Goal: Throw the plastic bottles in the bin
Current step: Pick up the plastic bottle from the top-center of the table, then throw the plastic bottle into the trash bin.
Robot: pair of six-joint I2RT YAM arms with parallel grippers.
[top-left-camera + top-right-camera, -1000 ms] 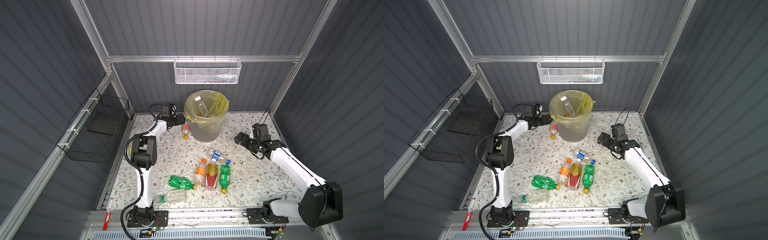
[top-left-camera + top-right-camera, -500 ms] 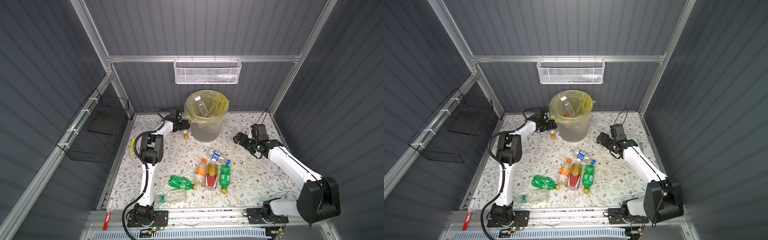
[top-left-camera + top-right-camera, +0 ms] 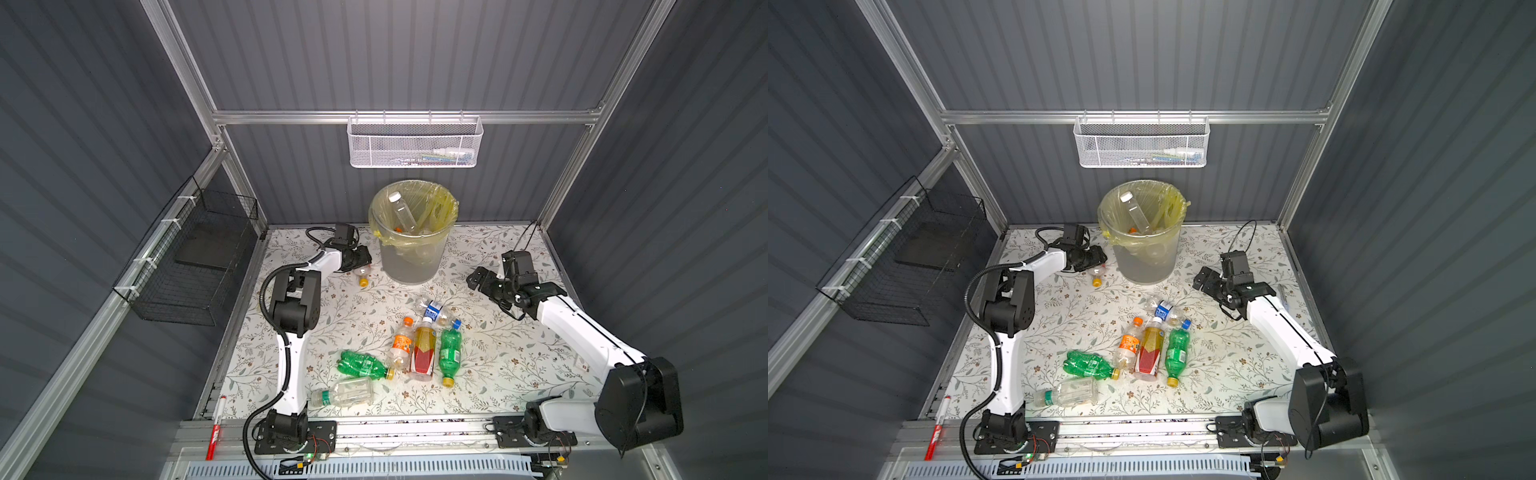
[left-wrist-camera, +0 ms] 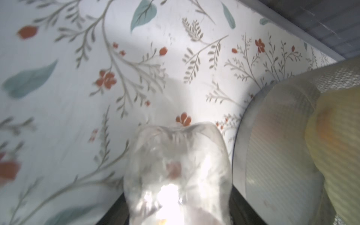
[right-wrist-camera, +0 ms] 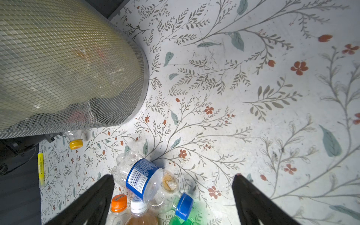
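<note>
The bin (image 3: 409,262) (image 3: 1146,266) stands at the back middle, lined with a yellowish bag, with a clear bottle (image 3: 402,212) leaning inside. My left gripper (image 3: 358,262) (image 3: 1096,259) is low beside the bin's left wall (image 4: 272,155), closing on a small clear bottle (image 4: 177,165) whose yellow cap (image 3: 363,282) points toward the front. My right gripper (image 3: 478,279) (image 5: 173,176) hangs open to the right of the bin, above a blue-labelled clear bottle (image 5: 144,179) (image 3: 434,309). Orange-labelled (image 3: 402,343), amber (image 3: 424,353) and green (image 3: 450,351) bottles lie together mid-table.
A crushed green bottle (image 3: 361,365) and a clear green-capped one (image 3: 345,392) lie near the front. A white mesh basket (image 3: 413,143) hangs on the back wall and a black wire basket (image 3: 195,257) on the left. A red marker (image 3: 216,432) rests on the front rail.
My left gripper moved down to the small bottle beside the bin and is closing on it; the bottle now lies tipped with its cap toward the front. The right arm barely shifted.
</note>
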